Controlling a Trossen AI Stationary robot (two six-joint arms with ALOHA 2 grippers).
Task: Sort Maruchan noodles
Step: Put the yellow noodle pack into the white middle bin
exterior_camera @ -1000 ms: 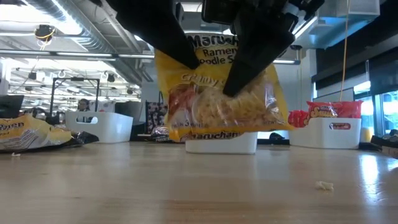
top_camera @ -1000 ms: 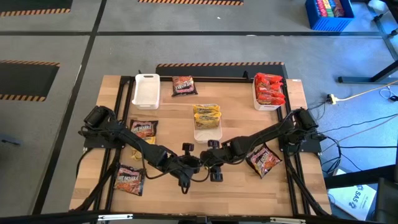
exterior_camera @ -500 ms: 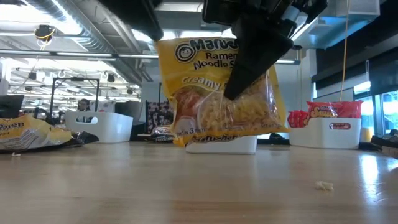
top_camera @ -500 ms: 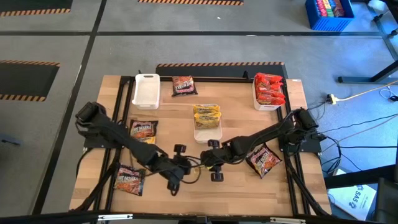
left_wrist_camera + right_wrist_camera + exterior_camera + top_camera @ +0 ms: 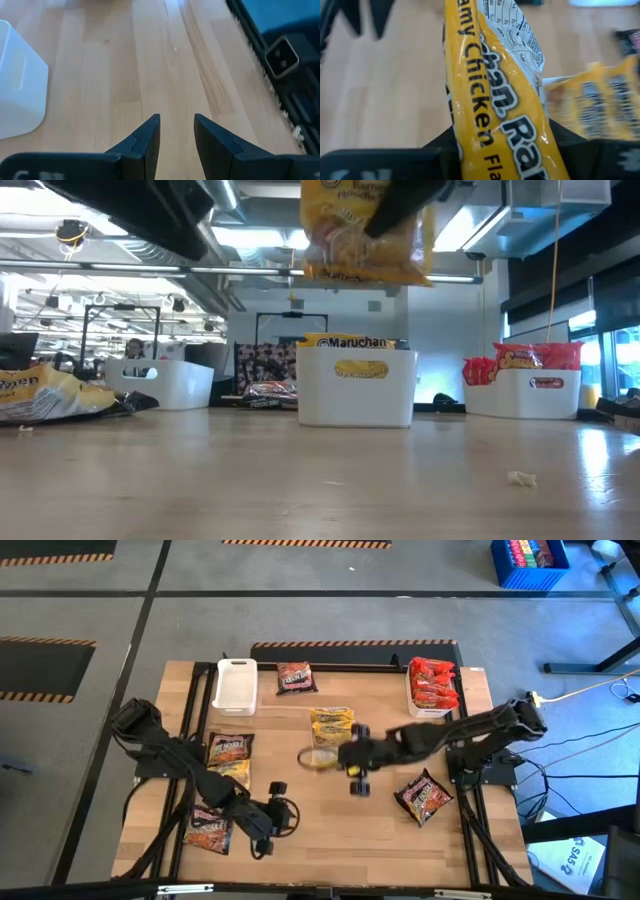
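The right gripper [image 5: 330, 757] clasps a yellow noodle packet [image 5: 366, 235], lifted above the middle white tray [image 5: 356, 387]. The left gripper [image 5: 176, 134], unclenched and empty, hovers over the near-left table [image 5: 400, 850].

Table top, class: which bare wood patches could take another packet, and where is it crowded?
Free: the near edge of the table, between the left gripper and the dark packet; also between the red-filled tray and the middle tray. Crowded: the left side, with packets and the left arm.
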